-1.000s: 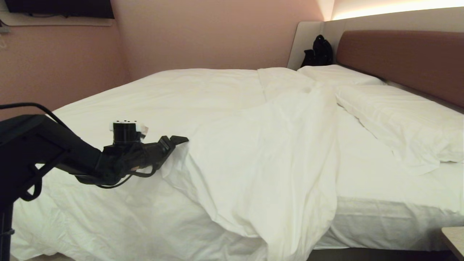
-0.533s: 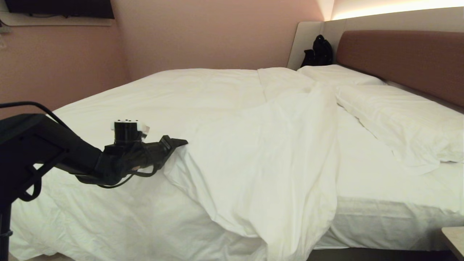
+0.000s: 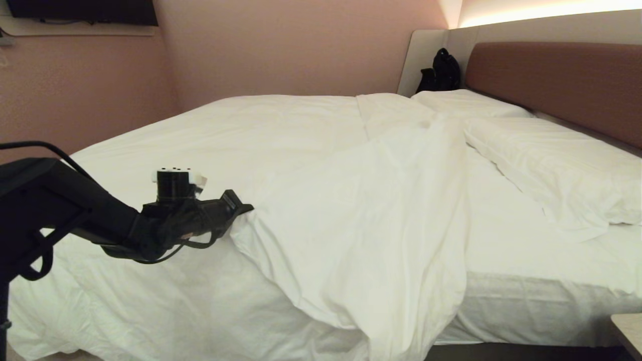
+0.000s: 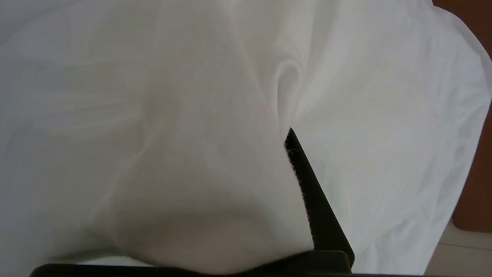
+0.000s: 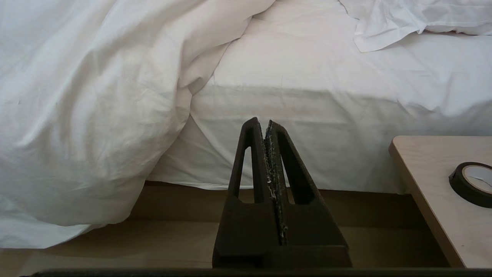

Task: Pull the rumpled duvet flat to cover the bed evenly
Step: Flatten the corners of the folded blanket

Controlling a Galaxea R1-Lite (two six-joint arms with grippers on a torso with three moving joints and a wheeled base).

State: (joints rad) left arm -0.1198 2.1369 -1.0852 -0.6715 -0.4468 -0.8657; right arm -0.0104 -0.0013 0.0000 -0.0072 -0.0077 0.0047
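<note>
The puffy white duvet (image 3: 351, 210) lies rumpled on the bed (image 3: 526, 306), with a thick fold bunched across the middle and hanging over the near side. My left gripper (image 3: 245, 207) reaches in level from the left and is shut on the edge of that fold. In the left wrist view the duvet (image 4: 173, 134) fills the picture and drapes over the left gripper (image 4: 287, 135); only one black finger (image 4: 311, 200) shows. My right gripper (image 5: 265, 124) is shut and empty, parked low by the bed's side near the duvet (image 5: 88, 115).
Two white pillows (image 3: 551, 165) (image 3: 466, 103) lie by the reddish-brown headboard (image 3: 551, 80). A black bag (image 3: 441, 70) stands in the far corner. A beige bedside table (image 5: 426, 184) with a dark tape roll (image 5: 472, 184) is at the near right, its corner (image 3: 627, 333) showing in the head view.
The left gripper's jaws have closed on the duvet fold, and the cloth at the tips has bunched. The arm has barely shifted. The right gripper is still.
</note>
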